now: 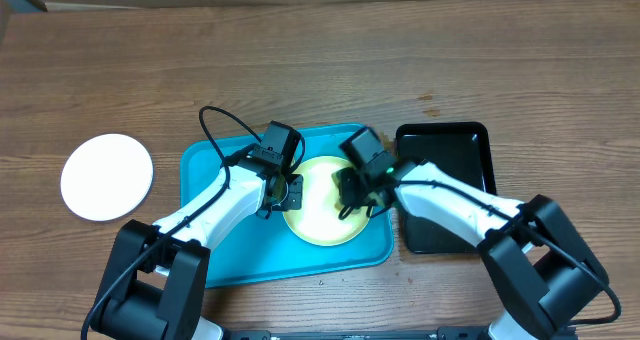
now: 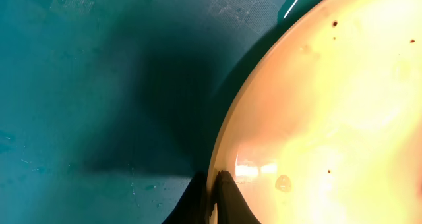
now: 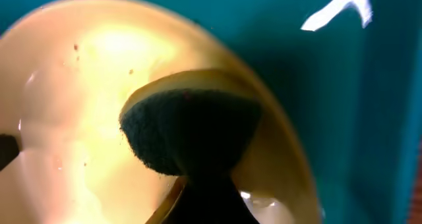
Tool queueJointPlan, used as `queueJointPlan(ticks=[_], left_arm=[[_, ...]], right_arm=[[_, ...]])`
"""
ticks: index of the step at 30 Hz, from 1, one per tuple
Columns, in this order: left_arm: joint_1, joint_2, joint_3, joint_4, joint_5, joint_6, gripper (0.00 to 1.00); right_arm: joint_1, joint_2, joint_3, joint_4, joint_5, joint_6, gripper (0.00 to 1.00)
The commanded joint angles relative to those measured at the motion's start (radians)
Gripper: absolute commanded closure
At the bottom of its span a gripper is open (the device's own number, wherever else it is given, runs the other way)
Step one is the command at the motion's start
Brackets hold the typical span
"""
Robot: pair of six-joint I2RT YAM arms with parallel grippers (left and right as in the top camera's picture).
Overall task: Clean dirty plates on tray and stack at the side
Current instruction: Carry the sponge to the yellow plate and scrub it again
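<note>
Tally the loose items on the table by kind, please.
Plates: 2 (round white plate, round pale yellow-green plate)
Trays: 2 (rectangular turquoise plastic tray, glossy black tray)
Sponges: 1 (yellow-backed dark scrub sponge)
Total: 5

Brown wood grain across the tabletop (image 1: 320, 60). Turquoise-blue on the tray (image 1: 260, 255) at lower centre. Yellow-green plate (image 1: 318, 220) at centre, pale and glossy, flecked with small dark brown specks. White plate (image 1: 107, 176) at left, plain. Black tray (image 1: 445, 150) at right, glossy. Sponge (image 3: 191, 132) dark teal-green, with a yellow layer along its top edge. White shells and black joints on the left arm (image 1: 210, 210) and right arm (image 1: 450, 205). Black on the left end effector (image 1: 283, 192) and right end effector (image 1: 353, 195).
</note>
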Motion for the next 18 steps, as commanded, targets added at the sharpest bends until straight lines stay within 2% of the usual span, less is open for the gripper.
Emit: queueJointPlan(ticks=[1,7,18], left_arm=[[0.000,0.030,-0.012,-0.011,-0.032,0.009,0.96],[0.000,0.030,-0.012,-0.011,-0.032,0.009,0.96],[0.000,0.030,-0.012,-0.011,-0.030,0.009,0.96]], right_arm=[[-0.019,-0.013,0.079,0.003,-0.119,-0.085,0.96],[-0.016,-0.022,0.116,0.069,-0.314,-0.080,0.96],[0.043,0.089,0.046,0.206,-0.290,-0.077,0.96]])
